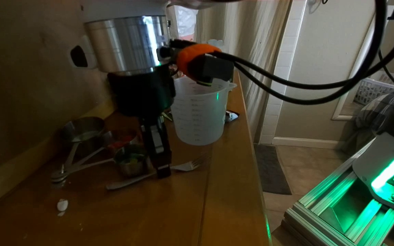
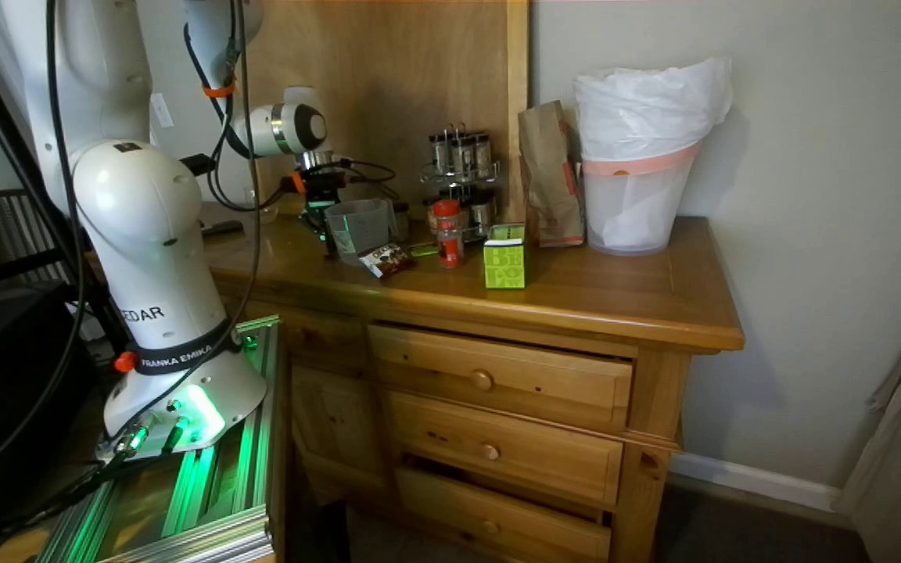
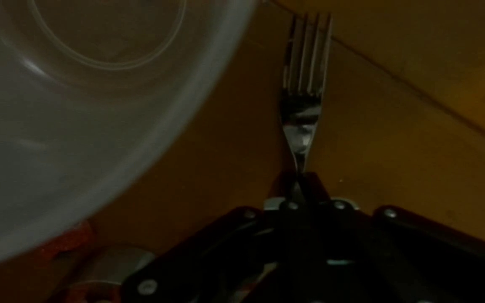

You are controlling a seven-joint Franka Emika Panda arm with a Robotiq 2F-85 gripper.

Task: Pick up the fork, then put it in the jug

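One fork (image 3: 303, 105) is in my grip: the wrist view shows the jaws of the gripper (image 3: 298, 185) brought together on its handle, close behind the head, with the tines pointing away from them. In an exterior view the fork sits low, passing the tip of the jaws, handle end projecting on the side of the measuring cups (image 1: 132, 168) and tines on the opposite side; whether it touches the tabletop (image 1: 169, 212) I cannot tell. The fork is outside the jug (image 1: 198, 119), which I find standing upright on the tabletop near the jaws, scale marks visible on its side. From the wrist, the jug's rim curves across the upper left of the view, to one side of the fork. The cups, three in number and metal, handles gathered at one point, stand near the wall (image 1: 39, 61); one holds something red (image 1: 122, 139), the smallest something green (image 1: 132, 158). A small white item (image 1: 62, 205), identity undetermined, lies near the joined handles. A wrapper (image 2: 385, 259) lies beside the jug; contact could not be established. Further along the tabletop, in an exterior view, I record a red-capped bottle (image 2: 448, 238), a green box (image 2: 505, 266), a wire rack (image 2: 460, 182) of jars (image 2: 463, 152), a paper bag (image 2: 552, 176) and a bin (image 2: 630, 207) with a white liner (image 2: 650, 98).
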